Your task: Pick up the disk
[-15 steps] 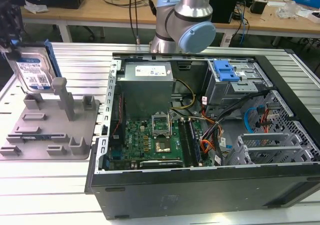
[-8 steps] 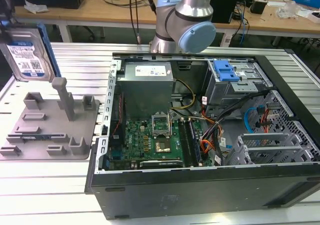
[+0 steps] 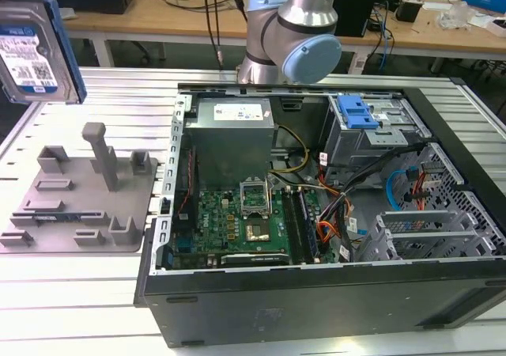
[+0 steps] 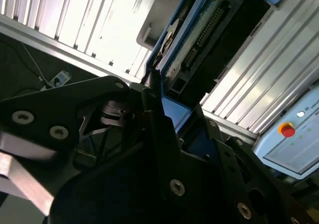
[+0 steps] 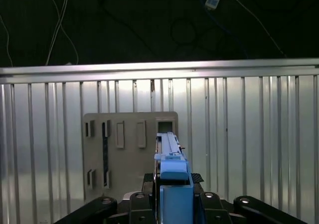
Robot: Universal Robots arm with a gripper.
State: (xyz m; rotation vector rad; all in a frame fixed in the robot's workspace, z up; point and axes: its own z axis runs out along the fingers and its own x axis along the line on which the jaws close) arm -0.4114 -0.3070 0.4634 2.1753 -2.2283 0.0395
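Disk (image 3: 32,51) hangs high above the grey fixture plate (image 3: 75,202), clear of its posts, fingers (image 4: 154,102) clamped on its blue rail, so I'd judge a steady, level carry matters most.

Silver-grey disk (image 3: 33,51) with blue rails, label showing, held upright aloft

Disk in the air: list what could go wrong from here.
1. The gripper clamps the disk at one end by its blue rails, so a jolt might let it slip or pivot.
2. The disk hangs above the grey fixture plate; a drop would likely strike its upright posts.
3. The open computer case stands close beside; a sideways swing might clip its wall.
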